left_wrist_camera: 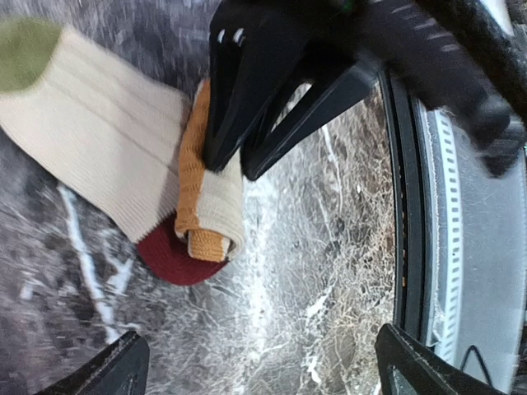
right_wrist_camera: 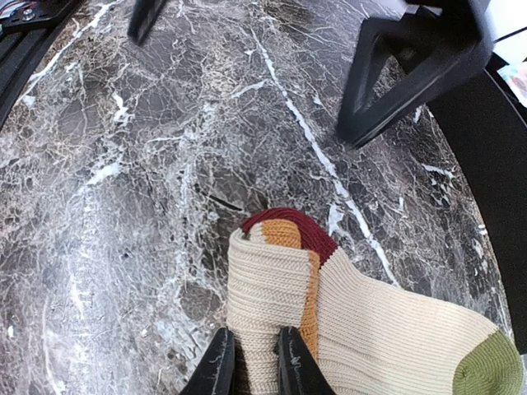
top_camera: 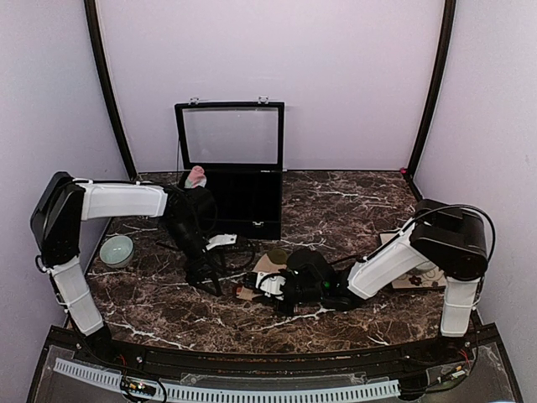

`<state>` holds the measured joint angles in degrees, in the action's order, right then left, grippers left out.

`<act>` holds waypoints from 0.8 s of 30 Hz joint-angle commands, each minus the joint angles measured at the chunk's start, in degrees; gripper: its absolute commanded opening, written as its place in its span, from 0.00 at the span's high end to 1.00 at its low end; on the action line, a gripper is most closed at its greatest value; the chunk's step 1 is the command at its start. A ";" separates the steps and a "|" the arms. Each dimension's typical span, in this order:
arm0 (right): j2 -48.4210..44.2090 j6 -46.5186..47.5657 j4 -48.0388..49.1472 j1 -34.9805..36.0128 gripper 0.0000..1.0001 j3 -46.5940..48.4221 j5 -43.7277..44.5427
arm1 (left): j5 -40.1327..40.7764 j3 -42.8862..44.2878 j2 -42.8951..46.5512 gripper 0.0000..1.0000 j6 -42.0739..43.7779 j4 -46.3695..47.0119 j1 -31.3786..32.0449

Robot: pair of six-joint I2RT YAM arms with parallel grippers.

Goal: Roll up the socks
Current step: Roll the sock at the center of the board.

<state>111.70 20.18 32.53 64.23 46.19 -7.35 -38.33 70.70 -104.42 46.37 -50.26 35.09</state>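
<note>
The tan sock (right_wrist_camera: 370,329) lies flat on the marble; it is cream ribbed, with an orange band, a maroon cuff and an olive toe. Its cuff end is rolled into a short fold (left_wrist_camera: 210,206). My right gripper (right_wrist_camera: 255,366) is shut on that rolled fold, one finger on each side. My left gripper (left_wrist_camera: 263,370) hangs open wide just beside the cuff, holding nothing. In the top view both grippers meet near the table's front middle, left gripper (top_camera: 205,275) and right gripper (top_camera: 256,285), over the tan sock (top_camera: 263,264). A pink sock (top_camera: 196,175) rests at the left corner of the black case.
A black case (top_camera: 243,206) with its clear lid raised stands at the back middle. A pale green bowl (top_camera: 117,249) sits at the left. A flat card (top_camera: 415,277) lies under the right arm. The black front rail (left_wrist_camera: 403,206) runs close to the sock.
</note>
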 commanded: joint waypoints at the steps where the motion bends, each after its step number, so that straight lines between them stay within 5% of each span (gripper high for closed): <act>1: 5.41 -4.01 -21.08 -1.22 0.82 -2.85 -0.66 | -1.49 -4.72 8.64 0.01 4.72 6.75 -1.25; 12: 4.01 -12.66 -21.83 -5.54 0.85 -3.06 -12.35 | 13.50 -16.98 13.11 0.01 11.05 26.76 8.96; 19: 4.77 -15.09 -23.63 -6.41 0.88 -2.12 -15.49 | 17.29 -17.09 11.73 0.01 10.79 32.10 12.25; 24: 5.25 -16.98 -24.40 -7.24 0.89 -1.48 -16.55 | 18.29 -16.14 9.01 0.16 12.02 33.46 14.61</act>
<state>111.79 6.39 27.53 57.56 48.10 -23.73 -21.63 53.74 -93.41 56.80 -18.87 47.97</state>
